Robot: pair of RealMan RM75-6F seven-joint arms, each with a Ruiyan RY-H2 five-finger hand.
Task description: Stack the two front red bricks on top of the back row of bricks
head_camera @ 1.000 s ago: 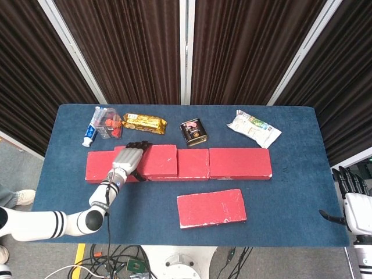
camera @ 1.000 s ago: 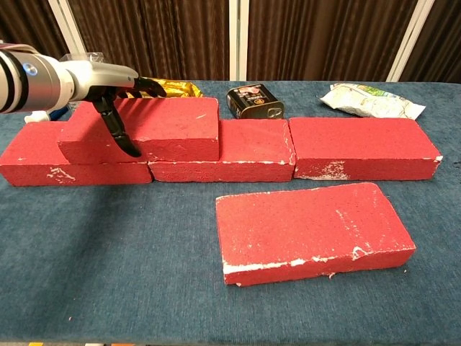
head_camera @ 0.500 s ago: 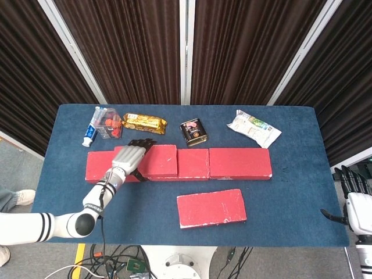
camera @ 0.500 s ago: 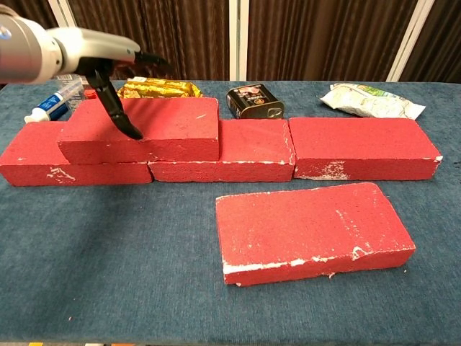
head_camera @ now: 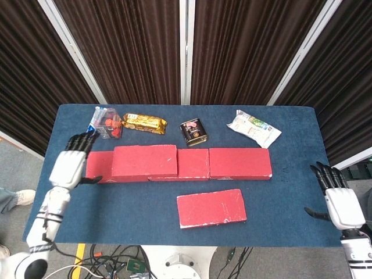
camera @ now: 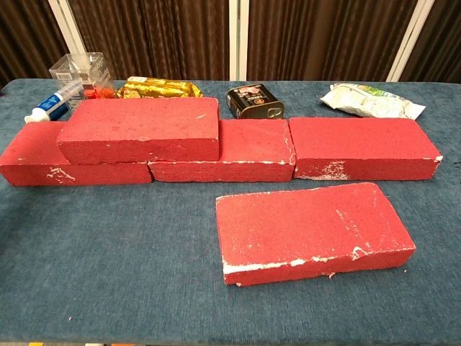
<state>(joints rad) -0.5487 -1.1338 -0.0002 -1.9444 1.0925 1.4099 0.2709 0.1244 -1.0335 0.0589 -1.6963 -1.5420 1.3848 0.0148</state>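
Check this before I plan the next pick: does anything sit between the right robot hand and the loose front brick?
Nothing visible: only bare blue table lies between the right robot hand and the front brick.

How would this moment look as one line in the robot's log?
stacked brick: on back row | front brick: on table | left hand: empty | right hand: empty

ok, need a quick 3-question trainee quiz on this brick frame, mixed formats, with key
1. True or false: the stacked red foam brick rests across the seam of two back-row bricks.
2. How many red bricks lie alone in front of the row?
3. Which is nearest the black tin? A) gold snack bar B) toothpaste tube C) white crinkled packet

Key: 1 true. 2 one, the flat front brick. 3 A. Both the left hand and right hand hold nothing.
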